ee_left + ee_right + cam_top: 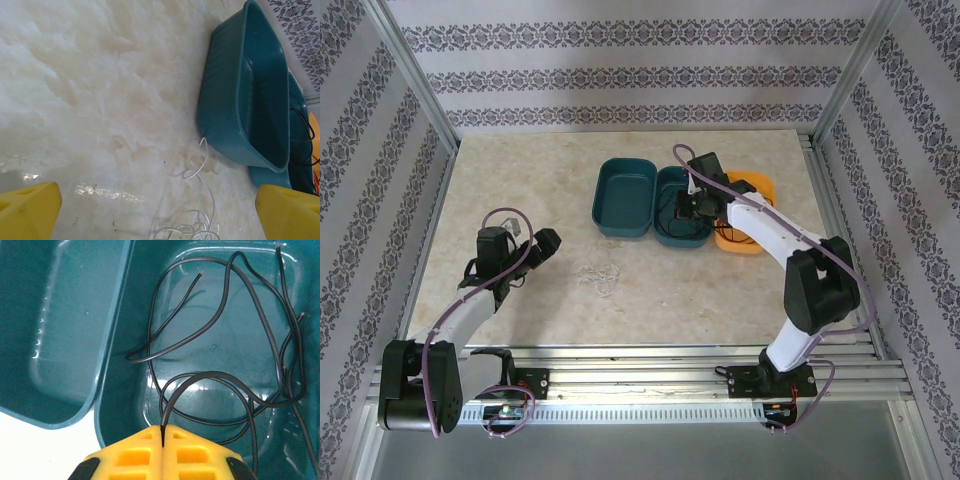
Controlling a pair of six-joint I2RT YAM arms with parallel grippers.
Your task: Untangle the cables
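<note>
Over the teal tub [120, 415], the right gripper [162, 435] pinched a loop of seemingly light, limp black cable [200, 375]; the left gripper [159, 210] gaped empty.

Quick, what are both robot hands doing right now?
Left gripper: jaws open, holding nothing.
Right gripper: jaws shut on a black cable.

Robot test cell in a lab: a white left arm [470, 315] and right arm [770, 230] stand bolted to an aluminium rail [650, 365] at the near edge of a marble-look tabletop [520, 170], fenced by aluminium posts [415, 75] and wall panels [620, 60] papered in floral bands. Teal plastic tubs [625, 195] sit below the right gripper [695, 205], an orange tub [760, 185] just to its right
</note>
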